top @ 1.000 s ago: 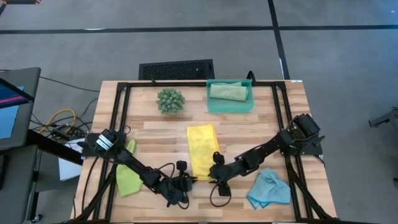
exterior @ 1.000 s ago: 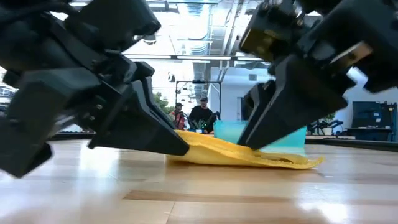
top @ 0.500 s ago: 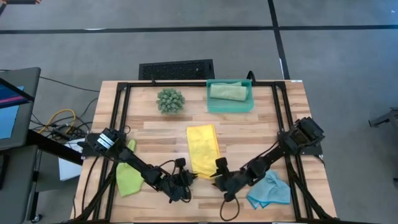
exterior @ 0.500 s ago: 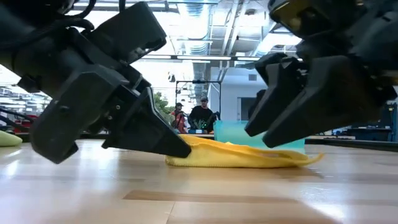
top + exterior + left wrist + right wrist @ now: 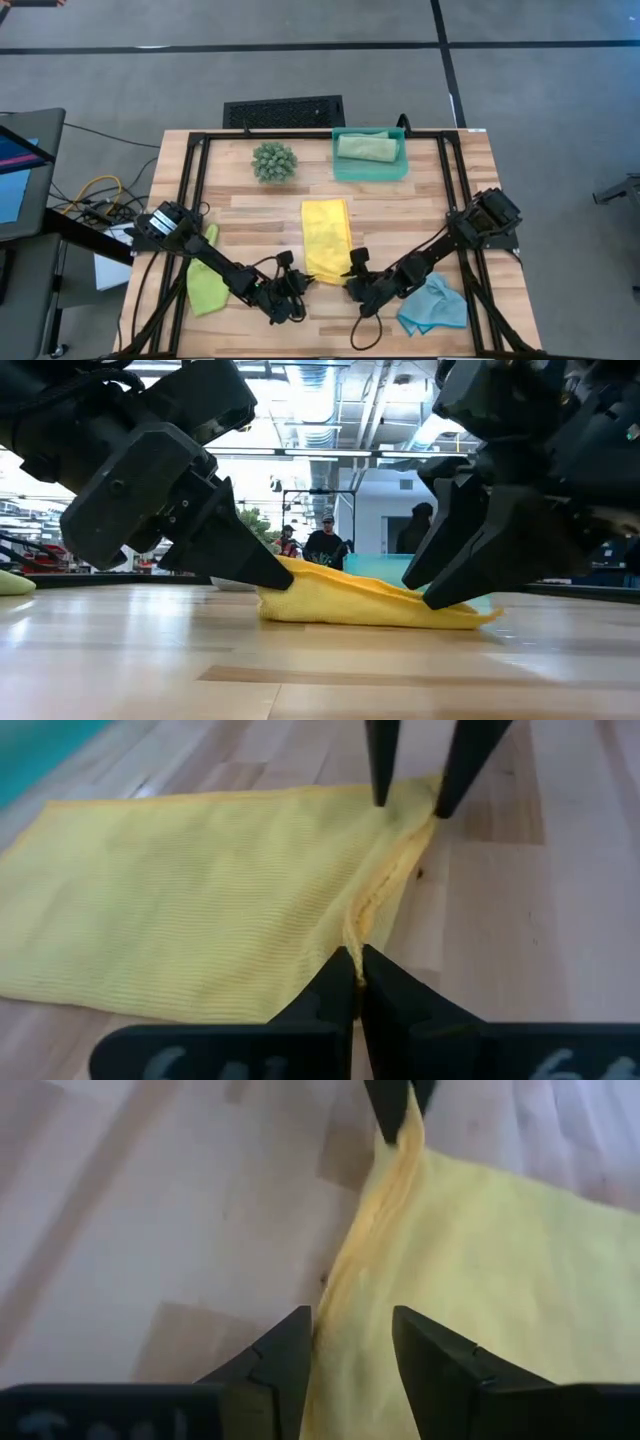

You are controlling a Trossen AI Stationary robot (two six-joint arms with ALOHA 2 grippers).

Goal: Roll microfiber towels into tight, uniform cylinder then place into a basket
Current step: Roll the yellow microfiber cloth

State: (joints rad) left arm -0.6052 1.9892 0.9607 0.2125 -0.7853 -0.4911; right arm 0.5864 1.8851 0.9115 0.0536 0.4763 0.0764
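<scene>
The yellow towel point(image 5: 326, 240) lies mid-bench, its near edge bunched up since a second ago. The left claw point(image 5: 300, 283), at the towel's 7 o'clock corner, is pinched tight on the hem, having closed fully. The right claw point(image 5: 350, 282), at 5 o'clock, has its fingers point(image 5: 285, 1370) apart, straddling the edge; contact is hard to make out. A sage towel point(image 5: 366, 147) sits in the basket point(image 5: 370, 170) at 12 o'clock.

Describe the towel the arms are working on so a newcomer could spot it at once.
On the wooden table, look midway between the two arms, nearer the front edge than the teal basket. The yellow towel lies there, folded into a long strip. It alone is yellow, and both grippers meet at its near end.
</scene>
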